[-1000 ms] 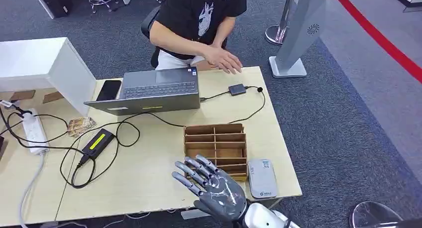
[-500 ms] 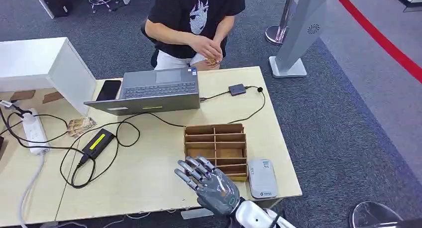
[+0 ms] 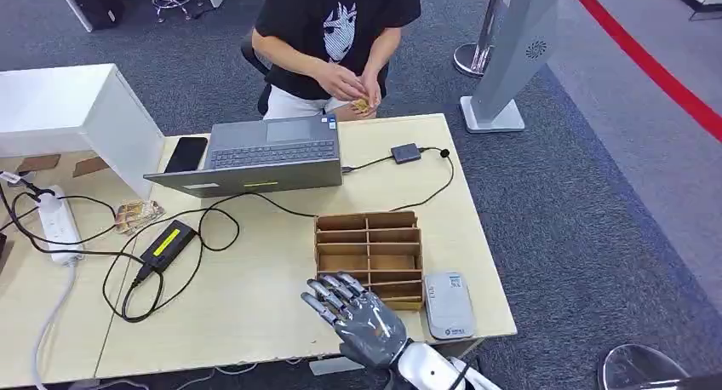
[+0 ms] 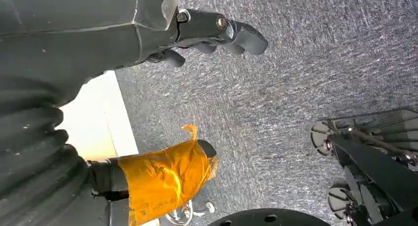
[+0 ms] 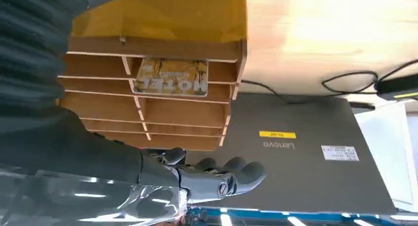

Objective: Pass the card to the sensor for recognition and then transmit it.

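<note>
The card (image 5: 171,77), tan with pale "HOTEL" lettering, stands in the wooden rack (image 5: 148,107); right hand (image 3: 358,315) spread, empty.

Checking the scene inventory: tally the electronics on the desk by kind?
Laptop: 1
Phone: 1
Card sensor: 1
Power strip: 1
Power adapter: 1
Small black box on cable: 1
Total: 6

Left hand (image 4: 148,33): fingers apart, holding nothing | thumb (image 4: 162,179): orange tape wrap | below: grey carpet (image 4: 276,88), pale table edge (image 4: 101,122)
</note>
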{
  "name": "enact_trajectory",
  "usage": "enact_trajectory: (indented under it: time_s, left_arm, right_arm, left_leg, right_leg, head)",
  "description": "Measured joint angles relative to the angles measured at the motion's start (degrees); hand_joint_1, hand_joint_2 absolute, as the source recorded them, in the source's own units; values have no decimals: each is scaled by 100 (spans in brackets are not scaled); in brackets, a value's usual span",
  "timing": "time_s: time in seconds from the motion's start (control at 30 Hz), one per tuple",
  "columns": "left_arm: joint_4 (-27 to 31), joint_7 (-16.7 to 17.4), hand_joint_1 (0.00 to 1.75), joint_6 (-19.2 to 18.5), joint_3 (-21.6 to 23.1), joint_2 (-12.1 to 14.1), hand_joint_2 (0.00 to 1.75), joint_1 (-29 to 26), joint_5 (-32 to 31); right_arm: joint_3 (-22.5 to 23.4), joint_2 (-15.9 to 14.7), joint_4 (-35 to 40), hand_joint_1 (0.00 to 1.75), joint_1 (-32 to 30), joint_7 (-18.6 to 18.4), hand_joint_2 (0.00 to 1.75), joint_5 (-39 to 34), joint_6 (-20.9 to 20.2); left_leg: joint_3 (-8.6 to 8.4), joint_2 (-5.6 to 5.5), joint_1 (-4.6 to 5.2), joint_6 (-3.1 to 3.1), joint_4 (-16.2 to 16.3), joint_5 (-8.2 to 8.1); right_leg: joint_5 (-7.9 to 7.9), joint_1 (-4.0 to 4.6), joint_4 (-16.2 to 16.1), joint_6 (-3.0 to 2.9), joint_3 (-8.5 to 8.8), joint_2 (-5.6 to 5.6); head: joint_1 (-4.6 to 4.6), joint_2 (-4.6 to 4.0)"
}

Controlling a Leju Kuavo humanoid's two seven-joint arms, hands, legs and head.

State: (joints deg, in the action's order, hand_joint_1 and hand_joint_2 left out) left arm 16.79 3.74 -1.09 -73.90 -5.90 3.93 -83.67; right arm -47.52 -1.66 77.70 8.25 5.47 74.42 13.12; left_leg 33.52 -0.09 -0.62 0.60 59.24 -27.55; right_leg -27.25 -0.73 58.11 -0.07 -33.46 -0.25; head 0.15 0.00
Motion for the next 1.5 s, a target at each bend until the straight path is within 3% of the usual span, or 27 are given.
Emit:
enact_trajectory:
  time_s: [0.53, 1.37, 1.4, 1.43, 1.47, 1.5]
  left_arm:
    - [0, 0, 0, 0, -35, 7, 175, 1, 17]
    - [31, 20, 0, 7, -146, -22, 175, 3, 26]
    - [31, 20, 0, 7, -146, -24, 175, 3, 26]
    - [31, 20, 0, 7, -146, -26, 175, 3, 26]
    - [31, 20, 0, 7, -146, -31, 175, 3, 26]
    - [31, 20, 0, 9, -146, -35, 175, 3, 26]
  right_arm:
    - [241, 114, -282, 0, 51, -560, 175, 243, -182]
    - [483, 306, -251, 0, -4, -564, 175, 511, -42]
    - [483, 306, -251, 56, -4, -606, 175, 573, -7]
    - [483, 310, -254, 56, -4, -645, 175, 632, 22]
    - [483, 313, -254, 134, -4, -717, 175, 759, 50]
    - [483, 315, -258, 164, -3, -800, 175, 906, 83]
  left_leg:
    - [0, 0, 0, 0, 0, 0]
    - [-1, 0, 0, 0, 0, 0]
    - [-1, 0, 0, 0, 0, 0]
    - [-1, 0, 0, 0, 0, 0]
    - [-1, 1, 0, 0, 0, 0]
    - [-1, 0, 0, 0, 0, 0]
  right_leg:
    - [0, 0, 0, 0, 0, 0]
    - [0, 0, 0, 0, 0, 0]
    - [0, 0, 0, 0, 0, 0]
    - [0, 0, 0, 0, 0, 0]
    - [0, 0, 0, 0, 0, 0]
    - [0, 0, 0, 0, 0, 0]
  head:
    - [0, 0]
    - [0, 2]
    - [0, 0]
    - [0, 2]
    - [0, 0]
    - [0, 0]
